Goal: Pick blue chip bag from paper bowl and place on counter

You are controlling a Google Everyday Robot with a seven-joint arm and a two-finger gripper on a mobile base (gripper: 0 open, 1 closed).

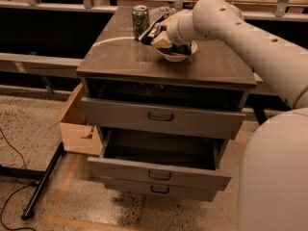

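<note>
The paper bowl sits on the grey-brown counter, right of centre near the back. The crinkled dark blue chip bag sticks out over the bowl's left rim, partly hidden by my gripper. My gripper reaches in from the right and is closing on the bag just above the bowl. Its pale fingertips press on the foil. My arm crosses the counter's right rear corner.
A green soda can stands just left of the bag. The cabinet's middle drawer is pulled open. A cardboard box and a black stand leg are on the floor at left.
</note>
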